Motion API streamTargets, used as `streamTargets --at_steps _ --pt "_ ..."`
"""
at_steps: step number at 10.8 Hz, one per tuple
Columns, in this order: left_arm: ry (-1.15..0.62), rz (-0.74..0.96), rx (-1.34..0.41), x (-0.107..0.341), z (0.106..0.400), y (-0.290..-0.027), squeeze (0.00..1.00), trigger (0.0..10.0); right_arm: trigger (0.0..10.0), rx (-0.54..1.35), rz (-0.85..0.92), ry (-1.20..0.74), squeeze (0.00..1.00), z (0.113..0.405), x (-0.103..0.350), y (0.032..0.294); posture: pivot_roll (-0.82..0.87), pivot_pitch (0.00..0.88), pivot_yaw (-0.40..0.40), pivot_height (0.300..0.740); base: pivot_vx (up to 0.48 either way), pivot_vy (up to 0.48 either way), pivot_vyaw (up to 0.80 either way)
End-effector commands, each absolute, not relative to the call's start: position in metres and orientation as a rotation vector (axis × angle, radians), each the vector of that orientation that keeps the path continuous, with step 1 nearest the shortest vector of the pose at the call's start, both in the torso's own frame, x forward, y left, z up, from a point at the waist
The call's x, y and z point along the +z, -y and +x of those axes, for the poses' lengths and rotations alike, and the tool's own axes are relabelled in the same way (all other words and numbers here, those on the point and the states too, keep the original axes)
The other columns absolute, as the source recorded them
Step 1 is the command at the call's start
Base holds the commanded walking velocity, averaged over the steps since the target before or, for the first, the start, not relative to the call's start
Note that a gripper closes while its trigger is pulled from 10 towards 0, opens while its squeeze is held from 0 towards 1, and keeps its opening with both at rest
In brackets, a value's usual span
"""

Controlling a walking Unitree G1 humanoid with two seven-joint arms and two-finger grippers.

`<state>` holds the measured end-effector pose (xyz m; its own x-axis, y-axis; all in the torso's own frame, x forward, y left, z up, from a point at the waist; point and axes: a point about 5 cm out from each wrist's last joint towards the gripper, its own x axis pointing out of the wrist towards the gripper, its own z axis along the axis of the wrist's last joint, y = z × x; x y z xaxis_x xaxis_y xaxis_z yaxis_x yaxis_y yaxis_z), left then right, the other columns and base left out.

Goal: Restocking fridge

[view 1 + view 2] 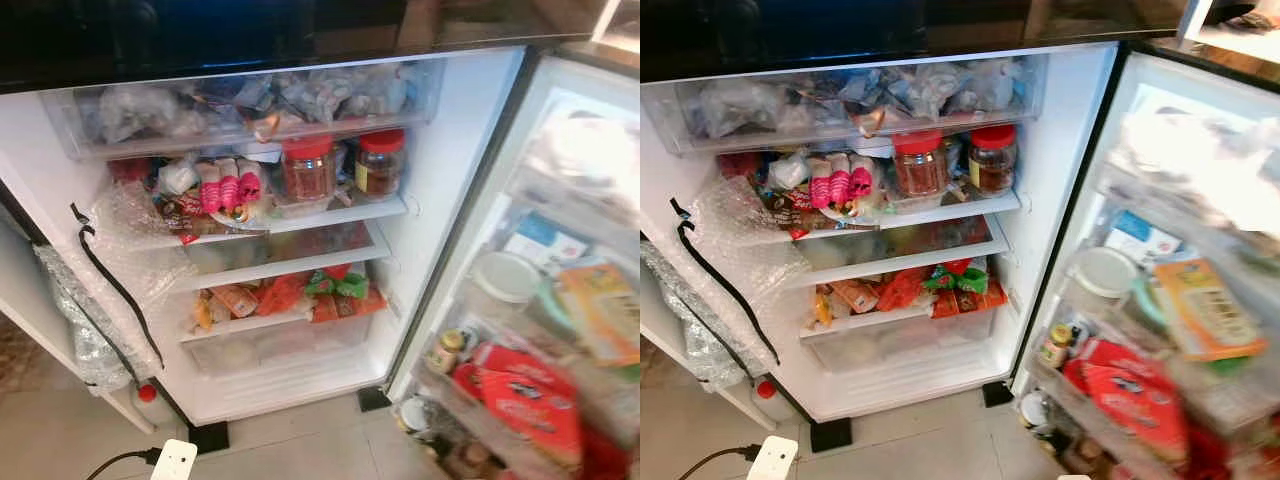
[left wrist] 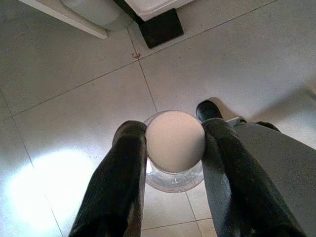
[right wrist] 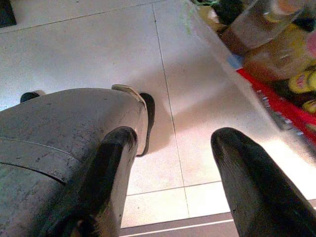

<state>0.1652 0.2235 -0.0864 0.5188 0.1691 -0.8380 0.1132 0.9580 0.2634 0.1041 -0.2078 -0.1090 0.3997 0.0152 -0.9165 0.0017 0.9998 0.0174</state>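
While labels blurred: L gripper (image 2: 174,143) round white-lidded jar (image 2: 175,141).

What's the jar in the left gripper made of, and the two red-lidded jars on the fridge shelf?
Held jar: clear body, probably plastic or glass; matte off-white lid with a ridged edge, likely plastic. The left gripper is shut on it. Red-lidded jars: see-through walls showing brownish contents, glossy red lids; glass or plastic, unclear.

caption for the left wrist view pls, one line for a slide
Left gripper holding a clear jar with a white lid between its black fingers, above the tiled floor near the fridge's base.
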Motion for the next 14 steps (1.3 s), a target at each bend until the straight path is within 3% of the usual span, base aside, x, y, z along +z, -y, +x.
streamTargets --at_steps 1,9,10,14 --pt "-1.031 0.314 0.044 -0.086 0.164 -0.226 0.00 10.0 10.0 0.003 0.022 -1.155 0.00 0.105 -0.109 0.207 -0.16 0.000 -0.001 0.740 0.000 0.000 0.00" --pt "-1.006 0.304 0.060 -0.086 0.164 -0.226 0.00 10.0 10.0 -0.043 -0.016 -1.129 0.00 0.106 -0.108 0.211 -0.16 0.000 -0.004 0.740 0.000 0.000 0.00" --pt "-1.002 0.302 0.060 -0.086 0.164 -0.226 0.00 10.0 10.0 -0.136 -0.074 -1.099 0.00 0.107 -0.106 0.217 -0.16 0.000 -0.002 0.740 0.000 0.000 0.00" --pt "-1.004 0.299 0.058 -0.086 0.164 -0.225 0.00 10.0 10.0 -0.178 -0.132 -1.093 0.00 0.106 -0.106 0.220 -0.16 0.000 -0.004 0.740 0.000 0.000 0.00"
